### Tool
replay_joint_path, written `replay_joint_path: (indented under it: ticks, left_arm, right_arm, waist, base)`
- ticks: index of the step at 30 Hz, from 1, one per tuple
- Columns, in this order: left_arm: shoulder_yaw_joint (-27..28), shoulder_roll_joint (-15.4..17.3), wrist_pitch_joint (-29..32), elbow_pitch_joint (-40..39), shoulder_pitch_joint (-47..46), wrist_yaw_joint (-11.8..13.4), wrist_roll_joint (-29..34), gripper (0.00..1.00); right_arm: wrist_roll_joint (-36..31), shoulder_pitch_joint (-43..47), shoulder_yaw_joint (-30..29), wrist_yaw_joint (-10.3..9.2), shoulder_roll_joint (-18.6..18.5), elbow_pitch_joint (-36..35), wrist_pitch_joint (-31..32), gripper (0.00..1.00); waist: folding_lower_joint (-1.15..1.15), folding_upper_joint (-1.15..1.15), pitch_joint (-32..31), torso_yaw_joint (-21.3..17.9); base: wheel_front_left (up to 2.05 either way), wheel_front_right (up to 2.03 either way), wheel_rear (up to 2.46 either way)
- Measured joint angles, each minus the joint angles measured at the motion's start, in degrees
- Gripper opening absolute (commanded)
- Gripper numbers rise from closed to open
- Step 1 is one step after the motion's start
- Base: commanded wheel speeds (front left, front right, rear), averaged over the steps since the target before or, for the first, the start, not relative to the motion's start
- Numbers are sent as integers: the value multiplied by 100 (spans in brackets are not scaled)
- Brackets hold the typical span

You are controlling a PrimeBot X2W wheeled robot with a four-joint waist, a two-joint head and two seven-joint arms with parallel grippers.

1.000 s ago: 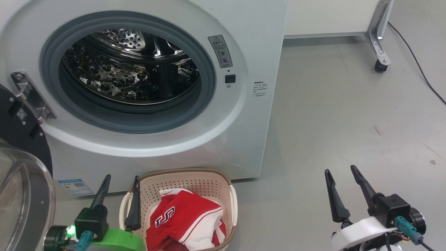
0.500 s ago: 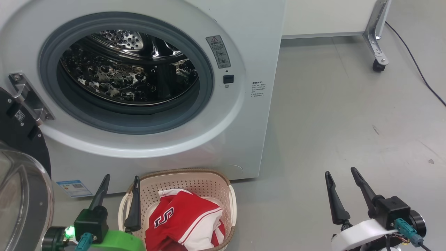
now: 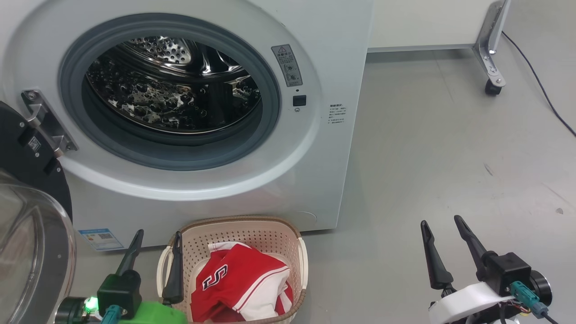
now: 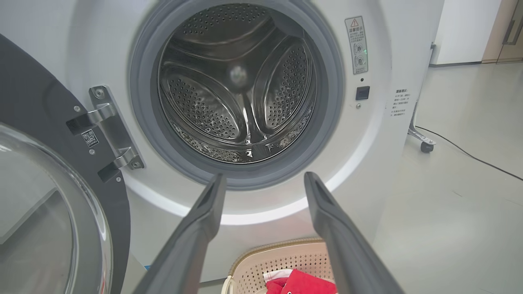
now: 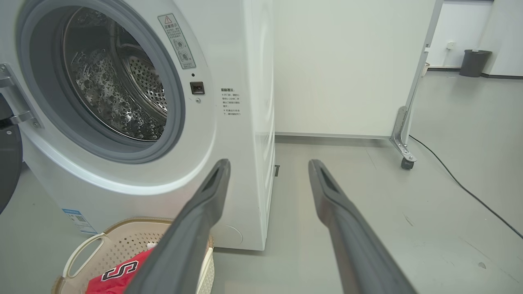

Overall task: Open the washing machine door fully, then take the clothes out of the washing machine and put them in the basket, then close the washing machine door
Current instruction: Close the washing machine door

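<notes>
Head view: we see the washing machine filling the frame from 9 to 1 o'clock, its steel drum showing through the grey gasket. The washing machine door stands swung open on its hinge at 9 o'clock of the opening, its black rim and clear bowl running down to 8 o'clock of the frame. At 6 o'clock the basket sits on the floor just before the machine's lower front. The red clothes lie bunched inside it, the "S" emblem facing up. Our left gripper hovers at 7 o'clock, fingers spread wide and holding nothing, one finger crossing the basket's left edge in this view. Our right gripper hangs at 4 o'clock over the floor, well apart from the basket, likewise spread wide and empty. Left wrist view looks between our fingers straight into the drum.
</notes>
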Motion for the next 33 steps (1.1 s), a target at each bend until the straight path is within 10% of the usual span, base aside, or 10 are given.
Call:
replay_joint_path:
  ticks: [33]
  left_arm:
    - [-15,35,140,-397,138,45,43,100]
  right_arm:
    - [0,13,-4,-37,-46,-124,80,100]
  waist:
    - [0,0,88,60]
  base:
    - [-83,83,0]
